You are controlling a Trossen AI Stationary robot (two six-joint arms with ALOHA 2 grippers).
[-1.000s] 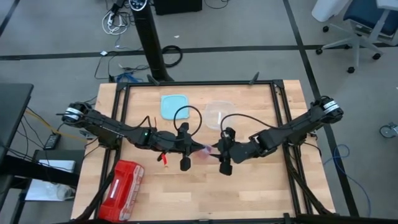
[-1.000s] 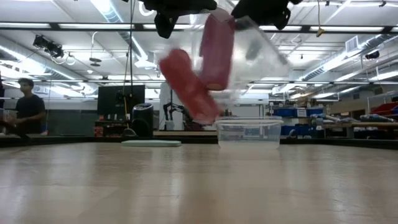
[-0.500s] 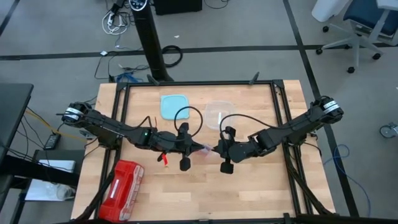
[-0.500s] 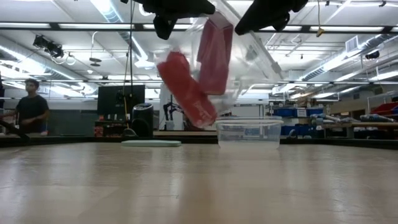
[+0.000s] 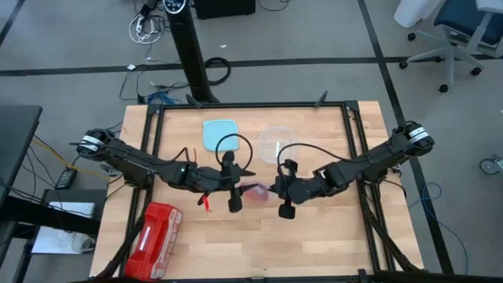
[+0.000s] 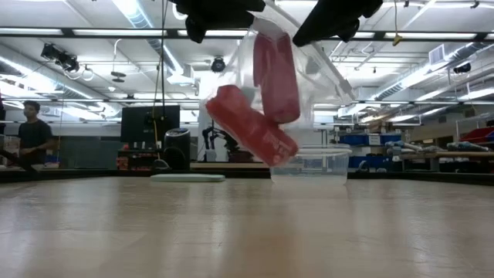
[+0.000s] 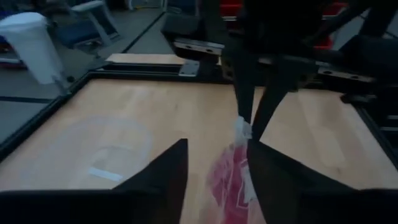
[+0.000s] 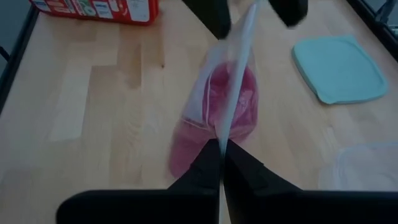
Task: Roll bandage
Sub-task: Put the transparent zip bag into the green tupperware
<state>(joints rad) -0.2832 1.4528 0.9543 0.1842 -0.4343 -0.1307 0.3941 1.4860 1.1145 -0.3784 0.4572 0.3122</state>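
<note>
A clear plastic bag (image 5: 257,192) hangs above the middle of the table, well clear of it. Inside are two dusky pink-red bandage rolls, one upright (image 6: 276,77) and one slanting below it (image 6: 251,127). My right gripper (image 8: 221,146) is shut on the bag from the right. My left gripper (image 7: 217,144) is open on the left. Its fingers stand on either side of the bag's upper part (image 7: 239,134); whether they touch it, I cannot tell. My right gripper pinches the bag's flattened upper edge (image 8: 229,124) between its two fingers. The fingers slant down from the table's right side. The bag hangs below them, clear of the table, with both rolls sagging in its bottom (image 6: 266,143).
A red plastic case (image 5: 154,240) lies at the near left, with a small red object (image 5: 206,200) close to the left arm. A teal lid (image 5: 220,134) and a clear container (image 5: 275,144) sit at the far middle. A person (image 6: 32,131) stands in the room beyond.
My left gripper has let go of the bag, which now hangs from my right gripper alone. The bag has sagged. The lower roll has sunk and tipped closer to level, and the upper roll has swung a little toward the right arm.
</note>
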